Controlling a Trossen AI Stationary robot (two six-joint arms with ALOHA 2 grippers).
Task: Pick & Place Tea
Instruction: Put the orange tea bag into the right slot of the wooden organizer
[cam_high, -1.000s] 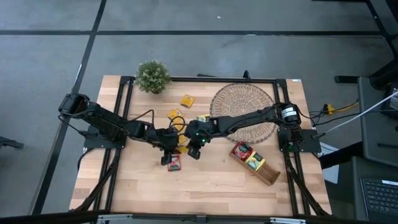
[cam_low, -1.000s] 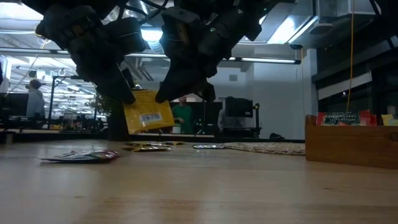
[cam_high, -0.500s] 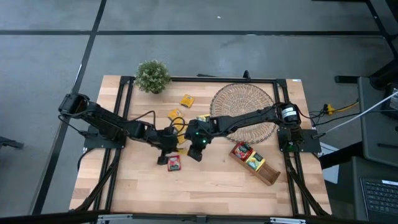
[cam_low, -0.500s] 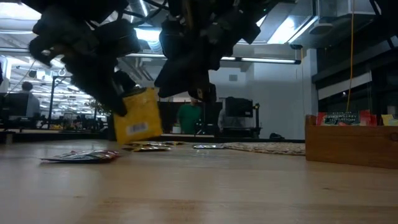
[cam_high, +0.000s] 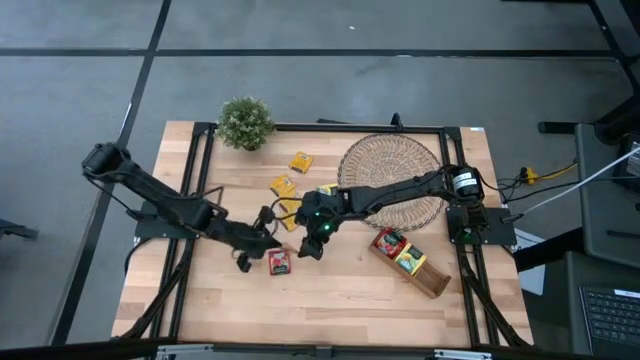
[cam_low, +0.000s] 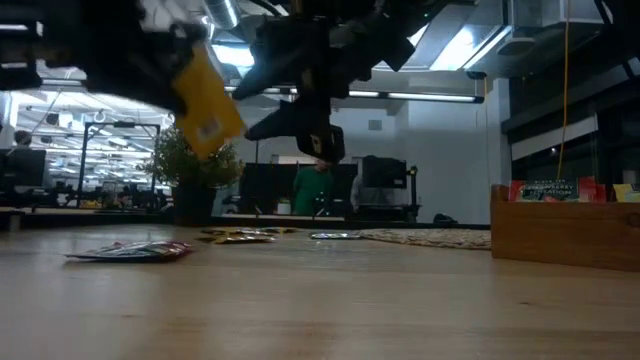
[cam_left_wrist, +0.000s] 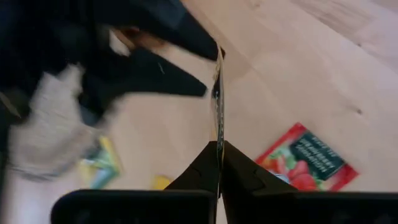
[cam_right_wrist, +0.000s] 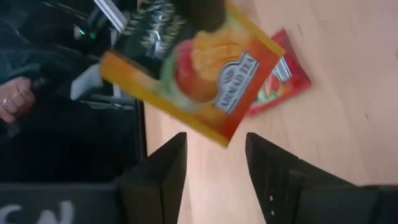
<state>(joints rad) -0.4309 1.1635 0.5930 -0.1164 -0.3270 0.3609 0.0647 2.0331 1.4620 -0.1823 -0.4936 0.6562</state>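
A yellow-orange tea sachet (cam_right_wrist: 193, 68) hangs in the air above the middle of the table, with my left gripper (cam_left_wrist: 217, 163) shut on it. It shows edge-on in the left wrist view and tilted in the low view (cam_low: 205, 105). My right gripper (cam_right_wrist: 214, 174) stands open just to its right (cam_high: 312, 245), fingers on either side and short of the sachet, touching nothing. A red sachet (cam_high: 279, 262) lies flat on the table below them. Several more sachets (cam_high: 283, 185) lie farther back. My left gripper pinches the yellow-orange sachet by one edge (cam_left_wrist: 217, 140) between its two fingers. The fingers come from the table's left, slanting downward. The sachet is lifted clear of the table and stands out beyond the fingertips, tilted.
A round woven mat (cam_high: 392, 170) lies at the back right under the right arm. A long wooden tray (cam_high: 410, 262) holding sachets sits at the right. A small potted plant (cam_high: 246, 122) stands at the far left corner. People show in the room behind.
The yellow-orange sachet has passed from my right gripper to my left. My right fingers have opened and let go, staying in place. My left gripper has carried the sachet up and toward the table's left while rolling, so the sachet now hangs higher and tilted.
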